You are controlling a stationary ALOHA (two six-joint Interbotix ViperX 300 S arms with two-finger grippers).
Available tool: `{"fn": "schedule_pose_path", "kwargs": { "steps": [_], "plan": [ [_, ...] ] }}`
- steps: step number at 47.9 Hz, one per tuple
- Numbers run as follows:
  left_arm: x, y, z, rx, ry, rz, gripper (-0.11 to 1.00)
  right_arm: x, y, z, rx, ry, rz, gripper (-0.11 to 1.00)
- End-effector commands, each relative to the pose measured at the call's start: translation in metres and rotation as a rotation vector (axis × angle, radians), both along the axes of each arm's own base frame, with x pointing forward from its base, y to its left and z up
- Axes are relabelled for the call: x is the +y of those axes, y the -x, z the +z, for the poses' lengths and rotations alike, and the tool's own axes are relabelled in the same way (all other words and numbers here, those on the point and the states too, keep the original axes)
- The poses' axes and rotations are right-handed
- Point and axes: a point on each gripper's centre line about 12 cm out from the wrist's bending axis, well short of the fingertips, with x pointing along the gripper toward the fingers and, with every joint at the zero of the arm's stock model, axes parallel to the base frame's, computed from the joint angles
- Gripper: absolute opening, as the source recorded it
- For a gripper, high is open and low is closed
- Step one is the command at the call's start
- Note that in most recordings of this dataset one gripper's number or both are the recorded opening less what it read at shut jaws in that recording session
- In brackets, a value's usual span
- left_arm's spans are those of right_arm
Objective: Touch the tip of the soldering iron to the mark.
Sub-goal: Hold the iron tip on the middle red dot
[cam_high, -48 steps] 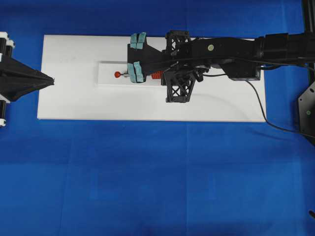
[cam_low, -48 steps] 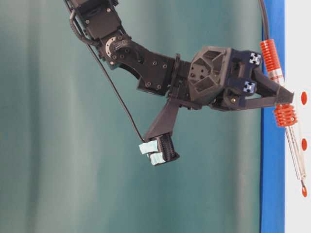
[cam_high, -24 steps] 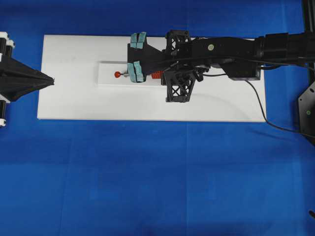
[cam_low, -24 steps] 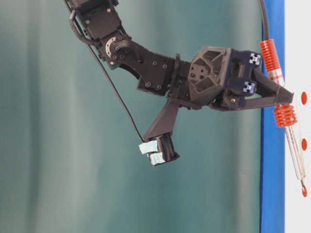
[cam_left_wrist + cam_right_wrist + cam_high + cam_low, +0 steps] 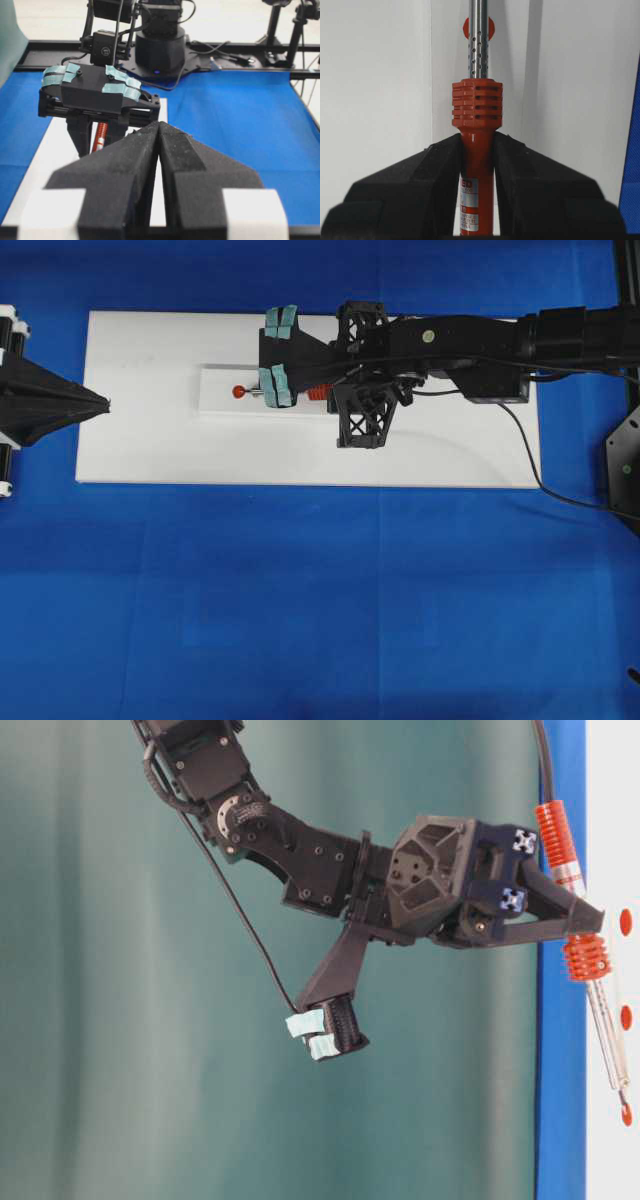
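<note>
We see the right gripper point(image 5: 477, 150) clenched on the red-orange handle of the soldering iron point(image 5: 477, 107), its two black fingers point(image 5: 427, 175) pressing the handle from both sides just below the ribbed collar. From table level, the soldering iron point(image 5: 598, 990) angles toward the white board point(image 5: 612, 820), and its dark tip sits at the outermost of three red dots, while the middle dot lies beside the silver shaft, a little back from the tip. From overhead, the right gripper point(image 5: 300, 392) reaches across the white board point(image 5: 140, 430), and only one red dot point(image 5: 239, 392) shows past the taped camera housing; the others are hidden under the arm. The dots sit on a slightly raised white strip point(image 5: 215, 400) on the board; we see no container anywhere. The left gripper point(image 5: 159, 145) has its jaws pressed together with nothing between them, and overhead the left gripper point(image 5: 105, 405) hovers at the board's left edge, well apart from the iron.
</note>
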Motion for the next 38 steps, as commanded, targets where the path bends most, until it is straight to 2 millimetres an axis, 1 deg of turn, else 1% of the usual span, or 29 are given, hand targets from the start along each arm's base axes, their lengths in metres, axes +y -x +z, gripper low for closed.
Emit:
{"fn": "schedule_pose_path", "kwargs": {
  "steps": [1,27,35,38],
  "plan": [
    [0.000,-0.001,0.004,-0.012,-0.004,-0.002,0.00,-0.001,-0.005,0.015,-0.044,0.007,0.000,0.06],
    [0.000,-0.001,0.005,-0.014,-0.003,-0.002,0.00,-0.001,-0.005,0.016,-0.042,0.007,0.000,0.06],
    [0.000,-0.001,0.004,-0.012,-0.003,-0.002,0.00,-0.001,-0.004,0.027,-0.057,0.011,-0.001,0.06],
    [0.000,-0.001,0.004,-0.012,-0.003,-0.002,0.00,-0.002,-0.003,0.037,-0.071,0.016,-0.004,0.06]
  ]
}}
